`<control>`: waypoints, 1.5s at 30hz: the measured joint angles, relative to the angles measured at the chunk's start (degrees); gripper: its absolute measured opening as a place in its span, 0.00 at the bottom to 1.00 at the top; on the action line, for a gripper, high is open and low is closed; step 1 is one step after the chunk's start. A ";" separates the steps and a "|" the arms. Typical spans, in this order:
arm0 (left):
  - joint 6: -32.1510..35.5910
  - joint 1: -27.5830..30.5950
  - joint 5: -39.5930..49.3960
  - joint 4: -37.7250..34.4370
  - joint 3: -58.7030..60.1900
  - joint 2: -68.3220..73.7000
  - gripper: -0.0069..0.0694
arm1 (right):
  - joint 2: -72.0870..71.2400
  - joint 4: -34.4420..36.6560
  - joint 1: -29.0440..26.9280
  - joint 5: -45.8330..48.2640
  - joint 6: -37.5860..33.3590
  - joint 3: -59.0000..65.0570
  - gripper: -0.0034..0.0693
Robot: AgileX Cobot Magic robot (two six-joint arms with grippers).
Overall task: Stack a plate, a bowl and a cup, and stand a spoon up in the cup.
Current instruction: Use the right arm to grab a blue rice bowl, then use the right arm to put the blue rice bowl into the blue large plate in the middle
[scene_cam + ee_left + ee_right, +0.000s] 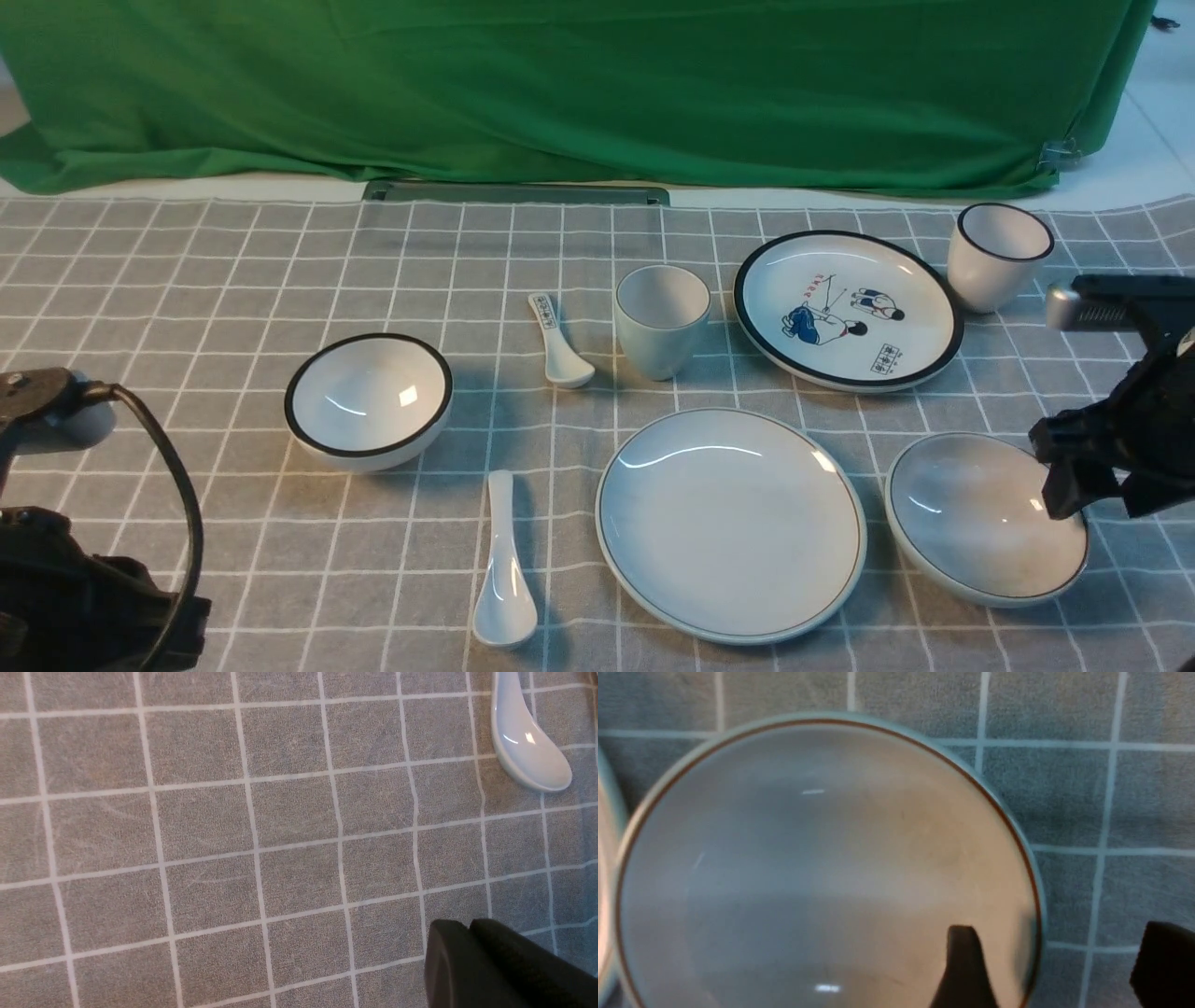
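Note:
The plain plate (730, 523) lies front centre on the checked cloth. The shallow bowl (980, 518) sits to its right and fills the right wrist view (822, 872). The handleless cup (661, 320) stands behind the plate. The plain spoon (504, 569) lies left of the plate; its scoop shows in the left wrist view (530, 751). My right gripper (1097, 485) is open, one finger (964, 970) over the bowl's inside, the other (1164, 966) outside its right rim. My left gripper (469, 933) is shut and empty above bare cloth at the front left.
A black-rimmed bowl (369, 399) sits at the left. A short printed spoon (558, 341) lies left of the cup. A black-rimmed plate with cartoon figures (848, 308) and a black-rimmed cup (997, 255) stand at the back right. A green curtain hangs behind.

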 joint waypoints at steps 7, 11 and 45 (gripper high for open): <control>0.00 0.00 -0.29 0.00 0.00 0.00 0.11 | 5.15 0.23 0.23 -1.44 -0.49 -0.23 0.32; 0.06 0.00 -0.34 0.00 0.00 0.00 0.11 | 1.04 1.07 0.52 -0.94 -0.44 -0.62 0.17; 0.06 -2.64 1.58 -8.50 -18.61 17.60 0.09 | 7.50 7.50 22.72 6.88 -5.86 -15.25 0.57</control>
